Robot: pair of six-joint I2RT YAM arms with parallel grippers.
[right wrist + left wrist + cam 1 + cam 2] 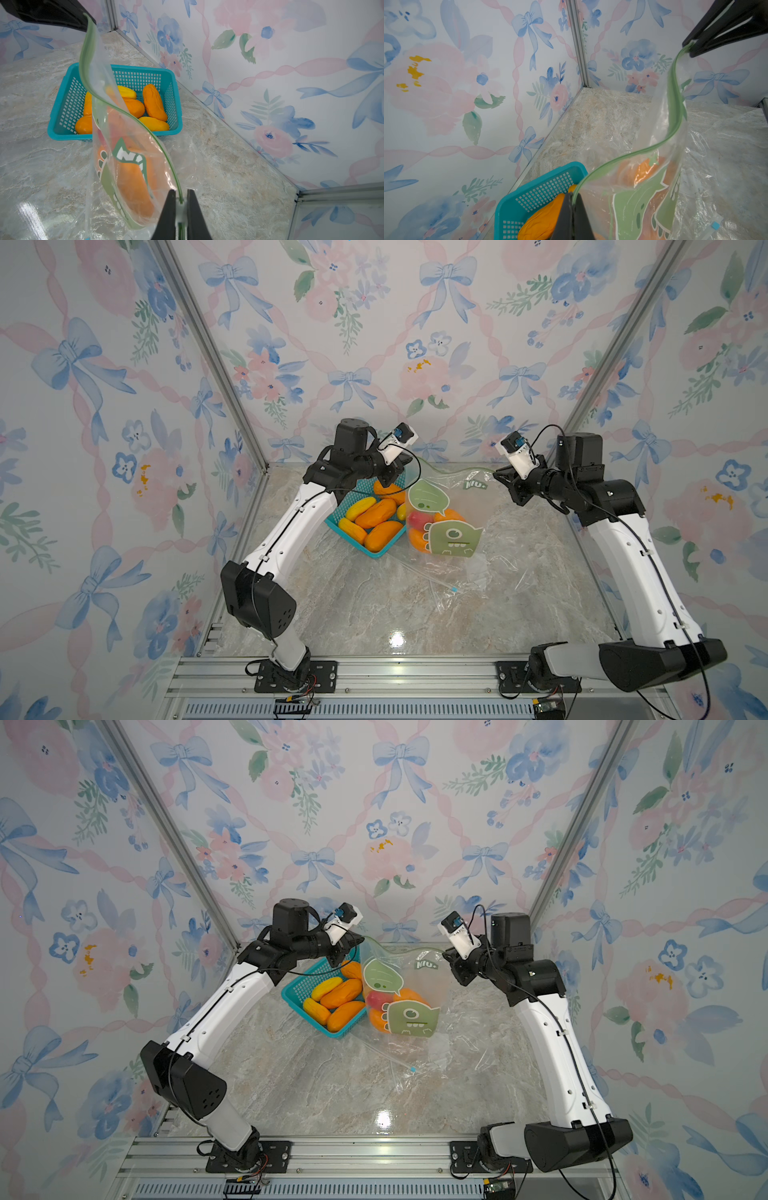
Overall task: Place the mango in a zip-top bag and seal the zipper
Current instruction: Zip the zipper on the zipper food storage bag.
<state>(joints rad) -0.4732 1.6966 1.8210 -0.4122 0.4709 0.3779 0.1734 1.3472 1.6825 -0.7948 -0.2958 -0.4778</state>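
A clear zip-top bag [451,531] with green monster prints hangs between my two grippers, its bottom near the table. An orange mango [133,187] with a reddish end lies inside it. The green zipper [675,104] runs in a slack, wavy band from one gripper to the other, and its two sides lie together where I see them. My left gripper [572,194] is shut on one end of the zipper, above the basket's corner. My right gripper [181,192] is shut on the other end, with a white slider piece between its fingers. Both top views show both grippers [359,940] [446,957].
A teal basket [332,526] holding several orange and yellow mangoes stands just left of the bag, under my left gripper. A second clear bag with a blue slider [454,590] lies flat on the marble table in front. Floral walls close in behind and at both sides.
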